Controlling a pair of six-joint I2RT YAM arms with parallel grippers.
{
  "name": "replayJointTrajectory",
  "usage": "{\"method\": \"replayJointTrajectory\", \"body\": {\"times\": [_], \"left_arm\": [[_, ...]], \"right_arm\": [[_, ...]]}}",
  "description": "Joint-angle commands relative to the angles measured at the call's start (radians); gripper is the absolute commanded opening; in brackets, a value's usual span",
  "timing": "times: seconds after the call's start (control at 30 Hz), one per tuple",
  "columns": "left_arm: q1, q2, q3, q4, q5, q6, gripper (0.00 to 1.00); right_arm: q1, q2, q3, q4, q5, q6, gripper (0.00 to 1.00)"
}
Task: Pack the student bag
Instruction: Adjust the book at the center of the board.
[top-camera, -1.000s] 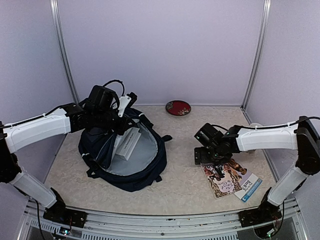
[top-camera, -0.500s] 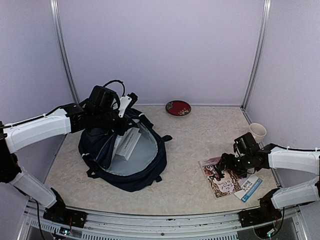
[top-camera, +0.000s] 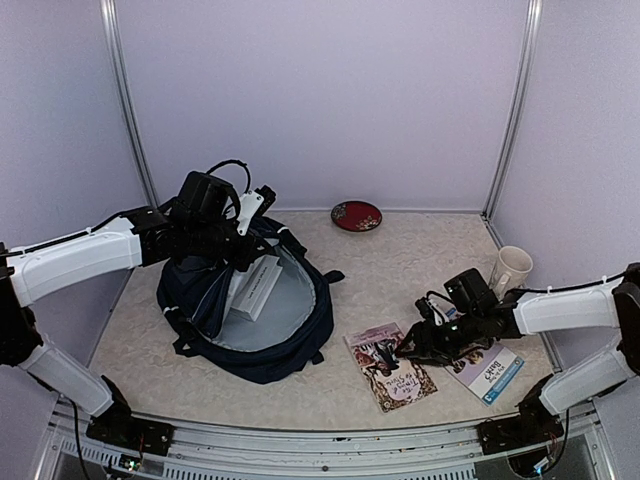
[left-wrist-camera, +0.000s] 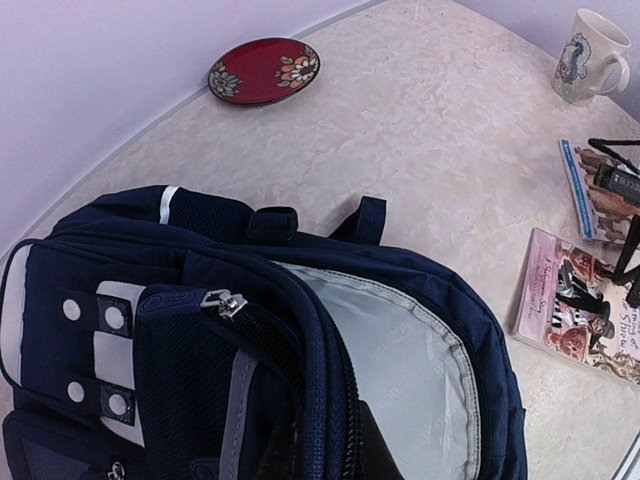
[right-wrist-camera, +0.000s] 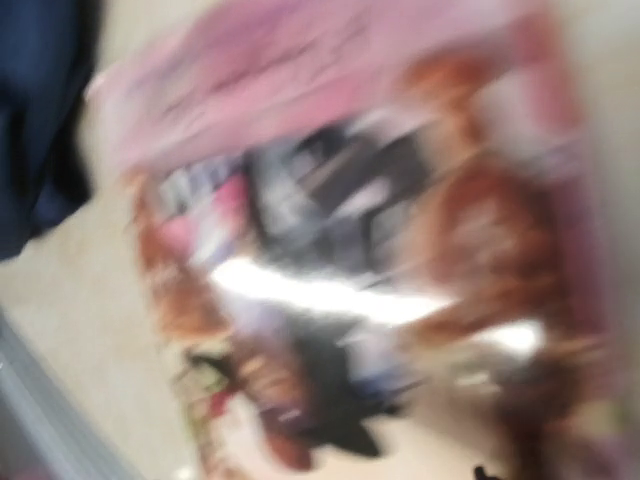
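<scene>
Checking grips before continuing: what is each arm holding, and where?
Left gripper pinches the backpack by its opening rim. Right gripper is at the edge of the pink book; hold unclear.

The tabletop is pale and mottled like stone. A navy backpack lies open on its left half. A small red plate sits at the far edge, by the back wall. A white mug stands at the right. Toward the front right lie a pink book and, just beside it, a blue-edged booklet.
</scene>
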Motion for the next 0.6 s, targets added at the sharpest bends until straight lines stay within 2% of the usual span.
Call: {"method": "replayJointTrajectory", "body": {"times": [0.0, 0.07, 0.13, 0.23, 0.33, 0.4, 0.47, 0.57], "left_arm": [[-0.012, -0.012, 0.019, 0.069, 0.025, -0.007, 0.0], [-0.012, -0.013, 0.02, 0.069, 0.028, -0.006, 0.0], [-0.012, -0.013, 0.019, 0.07, 0.025, -0.005, 0.0], [-0.012, -0.011, 0.017, 0.069, 0.022, -0.005, 0.0], [-0.014, -0.004, 0.021, 0.065, 0.037, -0.009, 0.0], [-0.014, -0.001, 0.026, 0.057, 0.034, -0.008, 0.0], [-0.014, 0.002, 0.025, 0.054, 0.025, -0.007, 0.0], [-0.015, 0.01, 0.028, 0.049, 0.024, -0.009, 0.0]], "right_arm": [[0.055, -0.012, -0.039, 0.113, -0.077, 0.099, 0.62], [0.073, -0.005, -0.105, 0.249, -0.097, 0.179, 0.62], [0.082, 0.003, -0.116, 0.291, -0.088, 0.197, 0.59], [0.084, -0.058, -0.029, 0.117, 0.035, 0.124, 0.59], [0.066, -0.1, 0.108, -0.193, 0.251, 0.029, 0.7], [0.061, -0.091, 0.15, -0.35, 0.357, -0.005, 0.73], [0.058, -0.068, 0.147, -0.398, 0.376, -0.017, 0.76], [0.059, -0.049, 0.098, -0.353, 0.309, -0.005, 0.77]]}}
